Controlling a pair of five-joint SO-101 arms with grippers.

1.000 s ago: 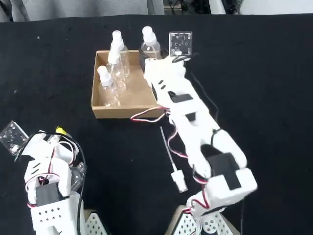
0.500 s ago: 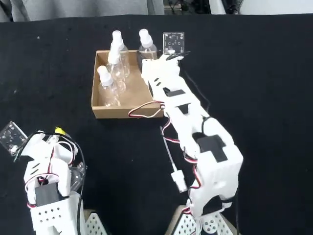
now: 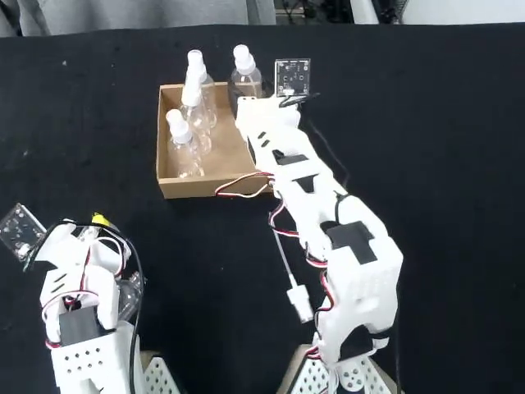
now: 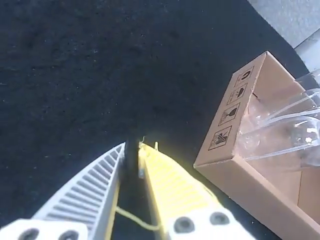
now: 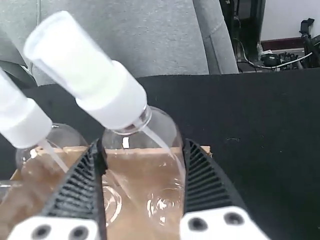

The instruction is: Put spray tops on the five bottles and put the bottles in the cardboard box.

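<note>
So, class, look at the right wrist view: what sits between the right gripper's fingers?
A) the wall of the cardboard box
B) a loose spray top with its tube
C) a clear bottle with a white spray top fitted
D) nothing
C: the right wrist view shows a clear bottle, with a white spray top on its neck, between the two black fingers of the right gripper.

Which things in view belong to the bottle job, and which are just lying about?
Job:
- cardboard box
- three capped bottles inside it
- fourth bottle, held in the right gripper jaws
- loose spray top on the table

Lying about:
- grey fabric behind the table
- cables
</note>
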